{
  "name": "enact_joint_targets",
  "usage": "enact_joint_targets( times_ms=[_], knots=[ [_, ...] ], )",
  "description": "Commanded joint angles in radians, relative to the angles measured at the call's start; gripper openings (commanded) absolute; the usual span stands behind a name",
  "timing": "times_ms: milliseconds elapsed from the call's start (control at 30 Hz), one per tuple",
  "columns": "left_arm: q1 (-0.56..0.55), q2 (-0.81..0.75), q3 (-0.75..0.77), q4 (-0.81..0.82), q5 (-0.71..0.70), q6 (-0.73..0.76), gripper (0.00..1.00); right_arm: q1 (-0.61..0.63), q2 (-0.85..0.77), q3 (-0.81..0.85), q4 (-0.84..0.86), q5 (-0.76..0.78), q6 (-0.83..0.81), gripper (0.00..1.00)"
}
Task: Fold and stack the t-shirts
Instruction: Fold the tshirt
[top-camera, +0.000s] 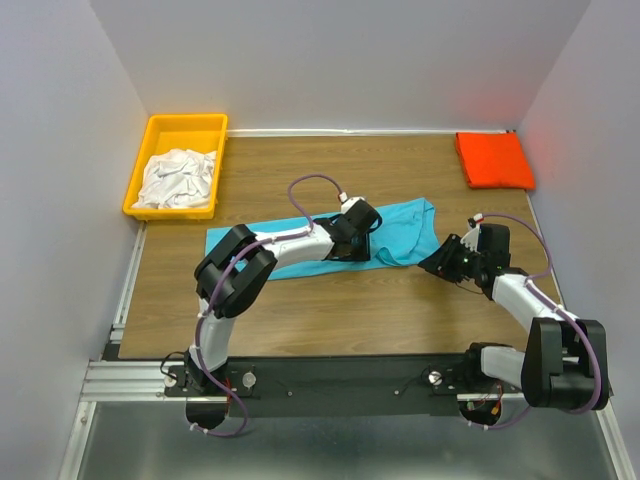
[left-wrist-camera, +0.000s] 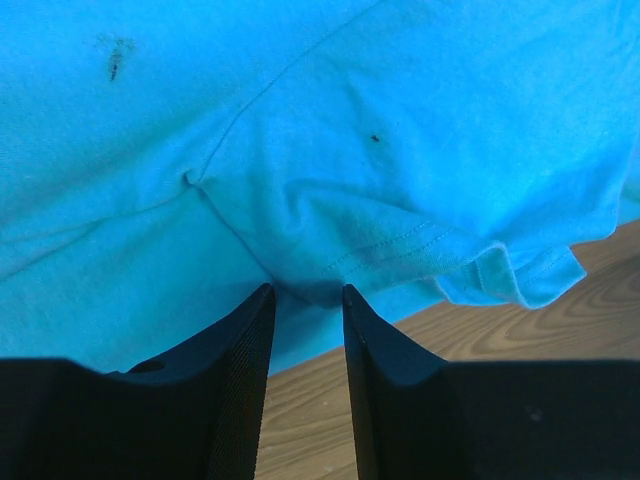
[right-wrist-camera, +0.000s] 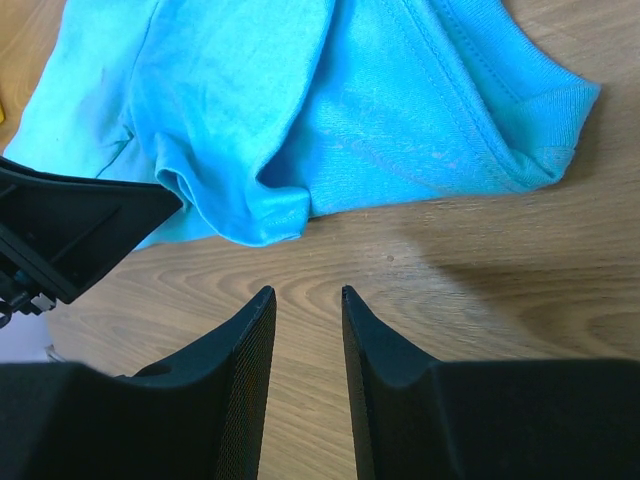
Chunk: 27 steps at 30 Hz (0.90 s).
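The turquoise t-shirt (top-camera: 405, 232) lies as a long strip across the middle of the table (top-camera: 350, 312), its right end rumpled, with a sleeve and hem curled over. My left gripper (top-camera: 358, 222) is down on that strip. In its wrist view the fingers stand narrowly parted with a bunched fold of hem at their tips, and I cannot tell whether any cloth is actually nipped. My right gripper (top-camera: 447, 258) hovers just off the shirt's right end over bare wood, jaws narrowly apart and holding nothing.

I judge the step in hand to be the next fold of this shirt. To do it well, I'd take a firm pinch on the full hem thickness with the left. I'd bring the right onto the loose corner, lift both evenly, and lay the cloth over flat so the rumples don't get folded in.

The orange-red t-shirt (top-camera: 493, 160) sits folded at the far right corner. The white t-shirts (top-camera: 178, 178) are heaped in the yellow bin (top-camera: 185, 122) at the far left.

I can read no brand, label or writing, only two dark specks (left-wrist-camera: 115, 57) on the turquoise cloth.
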<state>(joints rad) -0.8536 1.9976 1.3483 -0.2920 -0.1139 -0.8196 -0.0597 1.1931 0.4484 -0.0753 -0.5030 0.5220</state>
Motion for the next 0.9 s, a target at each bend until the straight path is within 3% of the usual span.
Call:
enact_joint_targets(
  times_ms=[0,233,267,633,667,867],
  knots=[
    [-0.019,0.024,0.025,0.005,0.023,0.002,0.41,0.006,0.010,0.004,0.016,-0.019,-0.013,0.40],
    [-0.025,0.043,0.043,-0.009,0.020,0.005,0.40,0.006,0.008,0.003,0.017,-0.025,-0.016,0.40],
    [-0.027,0.044,0.043,-0.010,0.019,0.005,0.32,0.006,0.008,0.003,0.019,-0.031,-0.017,0.40],
    [-0.028,0.018,0.046,-0.010,0.008,0.013,0.06,0.012,0.019,0.004,0.042,-0.054,-0.013,0.40],
    [-0.028,0.017,0.046,-0.010,0.007,0.014,0.00,0.014,0.020,0.006,0.043,-0.055,-0.011,0.40],
    [-0.027,-0.016,0.054,-0.024,-0.009,0.048,0.00,0.023,0.065,0.003,0.103,-0.071,0.044,0.46]
  ],
)
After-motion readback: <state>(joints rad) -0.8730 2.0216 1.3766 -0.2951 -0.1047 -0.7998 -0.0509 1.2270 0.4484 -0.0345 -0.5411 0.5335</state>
